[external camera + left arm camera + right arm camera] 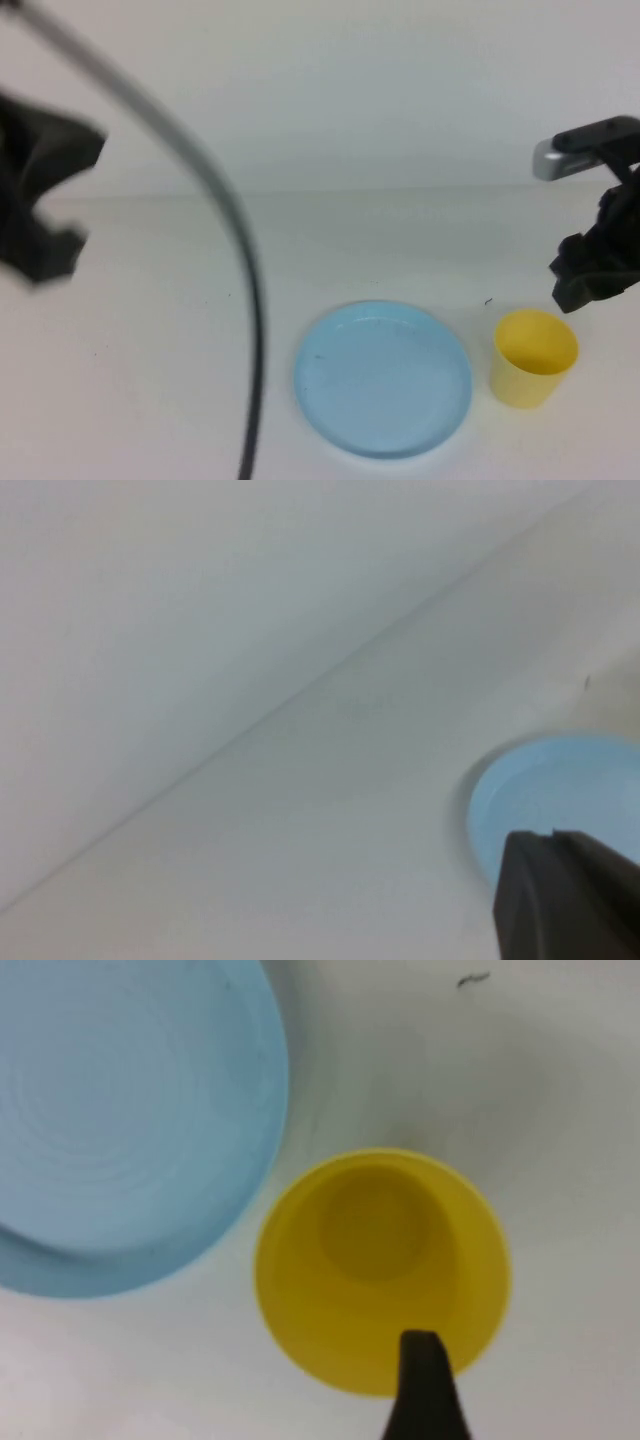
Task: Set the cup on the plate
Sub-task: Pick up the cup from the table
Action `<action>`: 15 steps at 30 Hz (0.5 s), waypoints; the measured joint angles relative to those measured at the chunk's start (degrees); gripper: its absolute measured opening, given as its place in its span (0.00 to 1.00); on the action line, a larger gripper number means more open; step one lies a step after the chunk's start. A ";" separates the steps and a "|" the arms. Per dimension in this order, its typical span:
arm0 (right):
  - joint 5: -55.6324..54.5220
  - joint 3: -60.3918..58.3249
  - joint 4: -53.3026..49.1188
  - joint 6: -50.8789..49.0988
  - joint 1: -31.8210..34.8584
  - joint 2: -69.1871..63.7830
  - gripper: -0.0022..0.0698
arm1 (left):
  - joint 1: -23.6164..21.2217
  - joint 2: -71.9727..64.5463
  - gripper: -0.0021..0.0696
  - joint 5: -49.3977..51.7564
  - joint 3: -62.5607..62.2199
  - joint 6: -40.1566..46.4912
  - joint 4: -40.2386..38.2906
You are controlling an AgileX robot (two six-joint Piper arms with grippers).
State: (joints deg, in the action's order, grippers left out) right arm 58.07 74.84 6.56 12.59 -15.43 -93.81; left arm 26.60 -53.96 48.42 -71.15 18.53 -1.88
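1. Standing upright on the table, mouth up, the cup sits just beside the plate, on the plate's right, not touching it.
2. The right gripper hovers just behind and above the cup, far nearer than the left; one finger tip shows over the cup's rim in the right wrist view. Whether its fingers are wide or narrow I cannot tell.
3. The left gripper hangs well apart at the far left, fingers spread, holding nothing.
4. The cup's axis is vertical, so the reach is probably down and slightly forward.
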 joint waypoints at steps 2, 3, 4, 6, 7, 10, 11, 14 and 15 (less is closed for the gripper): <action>0.87 0.83 -0.42 -0.29 -0.12 -2.76 0.64 | -0.12 4.23 0.03 -1.81 6.10 -1.04 3.54; 1.11 1.10 -0.59 -0.36 -0.16 -3.69 0.62 | -0.13 6.52 0.03 -3.55 9.50 -2.16 5.25; 1.38 1.08 -0.93 -0.43 -0.27 -4.74 0.59 | -0.13 8.67 0.03 -5.56 12.74 -3.29 6.90; 1.75 1.13 -1.47 -0.98 -0.31 -6.54 0.54 | -0.13 12.34 0.03 -9.20 18.29 -5.27 8.28; 1.76 1.13 -1.47 -1.24 -0.31 -7.30 0.53 | -0.13 14.21 0.03 -11.02 20.54 -6.21 8.91; 1.76 1.13 -1.57 -1.55 -0.31 -8.99 0.51 | -0.13 18.26 0.03 -15.28 25.05 -7.73 9.07; 1.76 1.22 -1.59 -1.64 -0.31 -9.46 0.51 | -0.13 19.19 0.03 -16.11 26.12 -7.85 9.07; 1.76 1.22 -1.70 -1.68 -0.31 -10.62 0.51 | -0.13 20.43 0.03 -16.18 27.81 -7.85 9.33; 1.66 1.22 -1.70 -1.77 -0.31 -10.95 0.51 | -0.13 20.41 0.03 -15.97 28.21 -7.85 9.86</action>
State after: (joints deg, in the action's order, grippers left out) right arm 59.73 76.05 4.86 10.82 -15.74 -104.75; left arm 26.47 -33.55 32.44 -42.93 10.67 7.99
